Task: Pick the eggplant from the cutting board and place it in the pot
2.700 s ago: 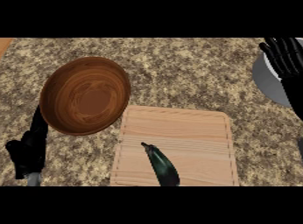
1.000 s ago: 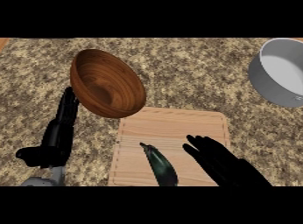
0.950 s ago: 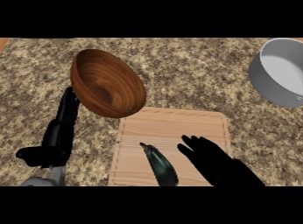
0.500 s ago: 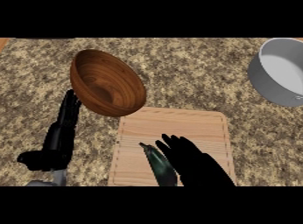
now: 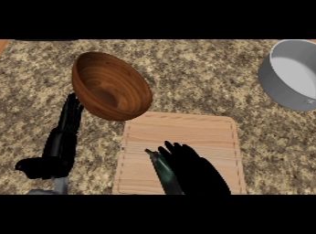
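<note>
Right hand (image 5: pixel 196 172) closing in on the eggplant (image 5: pixel 163 170), fingers stretched out and holding nothing.

The right hand is lying over the near part of the cutting board (image 5: pixel 187 129), its straight fingers (image 5: pixel 177 151) pressing along the eggplant's right side; a second ago it was sitting further right with bare wood showing between them. The eggplant, just left of the hand on the board, is lying where it lay before: slim, dark green-black and glossy, its pointed tip aiming away from the robot. Further left, the left hand (image 5: pixel 61 145) is resting open, fingers up, beside the wooden bowl (image 5: pixel 111 86). The grey pot (image 5: pixel 301 75) is standing well apart, far ahead and to the right of the right hand, on the speckled counter (image 5: pixel 201 73).
</note>
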{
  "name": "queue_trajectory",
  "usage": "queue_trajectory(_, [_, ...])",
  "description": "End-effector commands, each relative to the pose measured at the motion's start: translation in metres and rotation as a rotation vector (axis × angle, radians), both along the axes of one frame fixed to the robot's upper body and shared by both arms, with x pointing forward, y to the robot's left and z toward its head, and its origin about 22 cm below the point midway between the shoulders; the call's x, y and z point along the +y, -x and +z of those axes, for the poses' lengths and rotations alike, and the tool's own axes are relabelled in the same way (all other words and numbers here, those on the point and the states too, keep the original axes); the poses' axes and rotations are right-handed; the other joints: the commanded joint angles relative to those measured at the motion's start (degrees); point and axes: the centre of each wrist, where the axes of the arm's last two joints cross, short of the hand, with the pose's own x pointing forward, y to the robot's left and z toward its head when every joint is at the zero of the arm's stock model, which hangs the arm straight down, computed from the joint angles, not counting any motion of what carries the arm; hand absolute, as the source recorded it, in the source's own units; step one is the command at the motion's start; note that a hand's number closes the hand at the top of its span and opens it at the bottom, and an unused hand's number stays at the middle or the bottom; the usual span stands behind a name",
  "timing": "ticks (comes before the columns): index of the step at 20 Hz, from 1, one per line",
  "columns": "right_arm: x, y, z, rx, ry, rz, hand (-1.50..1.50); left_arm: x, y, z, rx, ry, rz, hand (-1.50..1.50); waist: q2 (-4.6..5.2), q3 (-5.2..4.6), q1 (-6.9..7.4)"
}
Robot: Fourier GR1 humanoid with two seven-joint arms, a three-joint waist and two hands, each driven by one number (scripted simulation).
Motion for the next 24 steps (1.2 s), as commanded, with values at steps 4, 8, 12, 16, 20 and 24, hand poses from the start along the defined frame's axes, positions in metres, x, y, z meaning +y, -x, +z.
queue_trajectory(4, [-0.005, -0.014, -0.006, -0.015, 0.017, 0.002, -1.5, 0.015, 0.007, 0.012, 0.001, -0.005, -0.006, 0.0, -0.02, 0.0, 0.03])
queue_trajectory(8, [-0.007, -0.012, -0.017, 0.005, 0.024, 0.001, -1.5, 0.007, -0.014, 0.007, 0.005, 0.014, -0.012, 0.0, 0.01, -0.01, -0.12])
queue_trajectory(12, [0.014, -0.018, -0.034, -0.006, 0.025, -0.008, -1.5, 0.006, 0.005, 0.002, 0.002, -0.001, -0.005, 0.0, -0.01, -0.01, 0.02])
queue_trajectory(16, [0.014, -0.022, -0.049, 0.006, 0.012, 0.023, -1.5, -0.012, -0.009, 0.005, -0.004, 0.0, 0.01, 0.0, 0.01, -0.01, -0.04])
queue_trajectory(20, [0.034, -0.017, -0.061, -0.194, 0.003, 0.037, 1.5, 0.008, 0.009, 0.002, -0.004, -0.003, 0.017, 0.0, -0.01, 0.01, 0.31])
queue_trajectory(24, [0.019, -0.021, -0.06, -0.221, -0.028, 0.024, 1.5, -0.016, -0.001, 0.002, -0.012, -0.011, 0.011, 0.0, 0.0, 0.0, -0.1])
